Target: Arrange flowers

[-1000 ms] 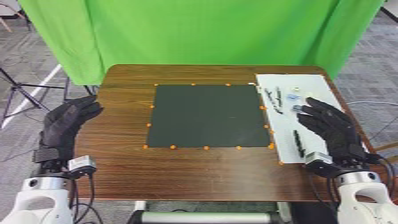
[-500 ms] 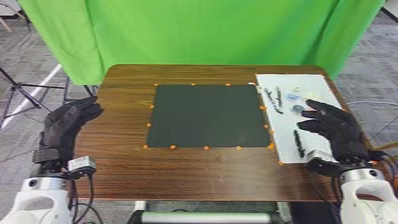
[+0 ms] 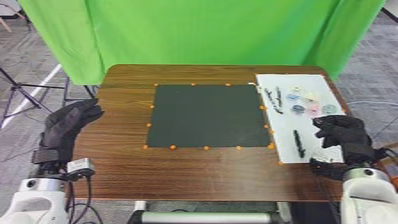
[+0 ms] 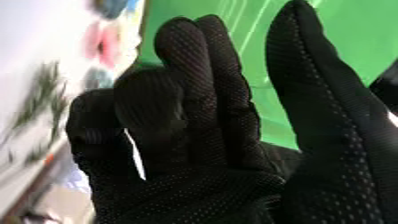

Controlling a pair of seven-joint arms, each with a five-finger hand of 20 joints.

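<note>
Seeing right hand (image 3: pixel 345 135) over near right part of white sheet (image 3: pixel 304 81), palm down-ish. In right wrist view, reading right hand (image 4: pixel 195 195) as closing: thumb straight and well apart from fingers, two fingers nearly straight, others bent at different amounts, with nothing visible in grip. Can't tell contact with sheet. Got left hand (image 3: pixel 67 122) at left edge of table (image 3: pixel 195 175), raised, fingers loosely bent and relaxed, well apart from flowers, with nothing visible in grasp. Flowers all on white sheet, just past right hand: pink flower (image 3: pixel 315 108) between grey-blue flower (image 3: pixel 298 108) and pale green flower (image 3: pixel 330 109), with light blue flower (image 3: pixel 292 96) and yellowish flower (image 3: pixel 311 95) farther up toward curtain (image 3: pixel 213 35). Too small to make out petals. Dark stems (image 3: pixel 279 97) left of flowers, lying lengthwise on sheet; another dark stem (image 3: pixel 299 144) nearer, lying left of right hand, apart from it. By right hand, its wrist camera (image 3: pixel 329 155), partly hidden. In right wrist view, catching pink flower beyond fingertips plus blurred green leaves (image 4: pixel 40 95) on white. Dark mat (image 3: pixel 204 115) at mid-table, just left of sheet, with small orange markers (image 3: pixel 173 147) along edges. Green curtain hanging behind far edge of table.
</note>
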